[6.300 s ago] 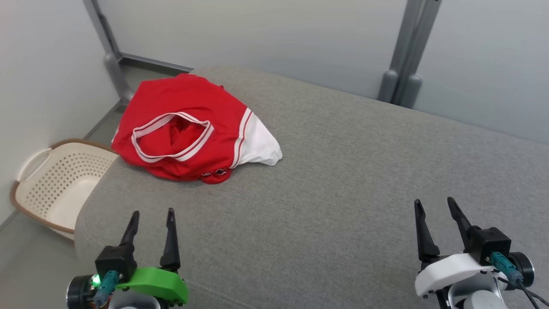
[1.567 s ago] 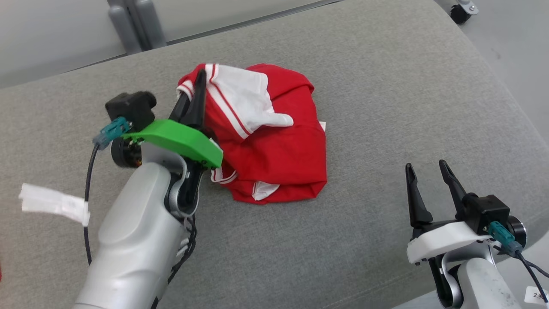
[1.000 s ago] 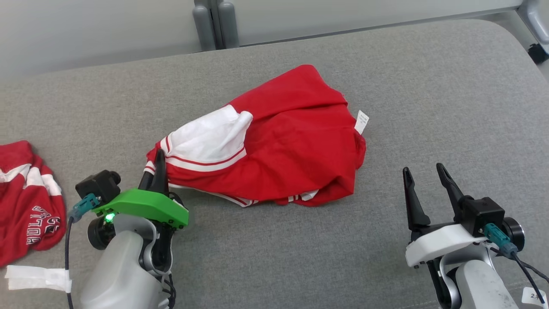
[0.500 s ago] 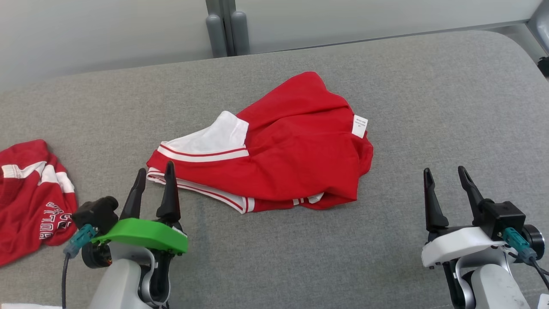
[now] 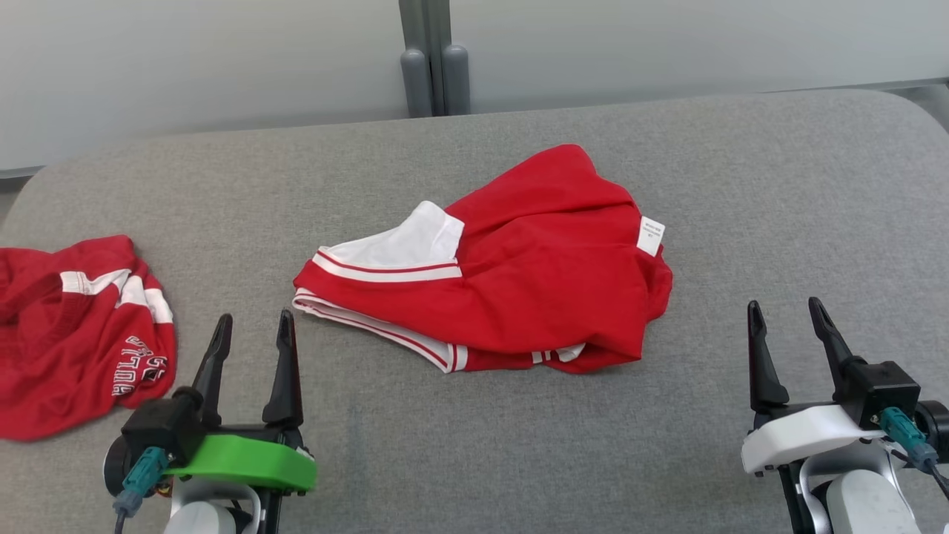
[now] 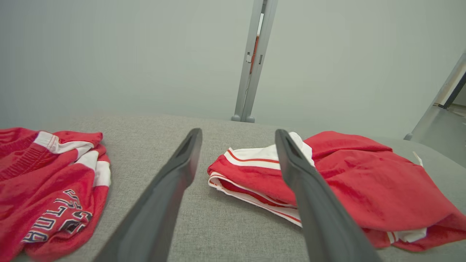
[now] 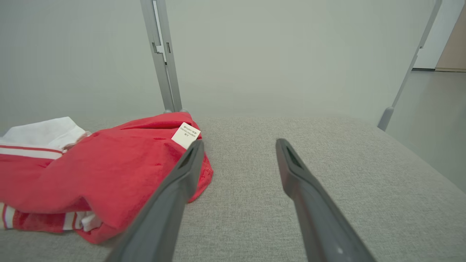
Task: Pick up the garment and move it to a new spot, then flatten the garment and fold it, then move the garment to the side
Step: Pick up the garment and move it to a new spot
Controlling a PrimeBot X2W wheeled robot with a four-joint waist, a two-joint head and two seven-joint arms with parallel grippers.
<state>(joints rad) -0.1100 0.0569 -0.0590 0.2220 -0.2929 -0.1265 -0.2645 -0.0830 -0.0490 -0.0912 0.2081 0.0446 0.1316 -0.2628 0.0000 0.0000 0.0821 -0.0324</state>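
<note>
Red garment [image 5: 534,282] rumpled on grey cushion [image 5: 741,185], left claw [image 5: 254,319] and right claw [image 5: 784,304] both agape, empty.

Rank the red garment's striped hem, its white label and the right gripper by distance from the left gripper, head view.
1. Striped hem, just ahead and right of the left gripper.
2. White label, on the garment at its far right edge.
3. Right gripper, at the lower right, farthest across.
</note>
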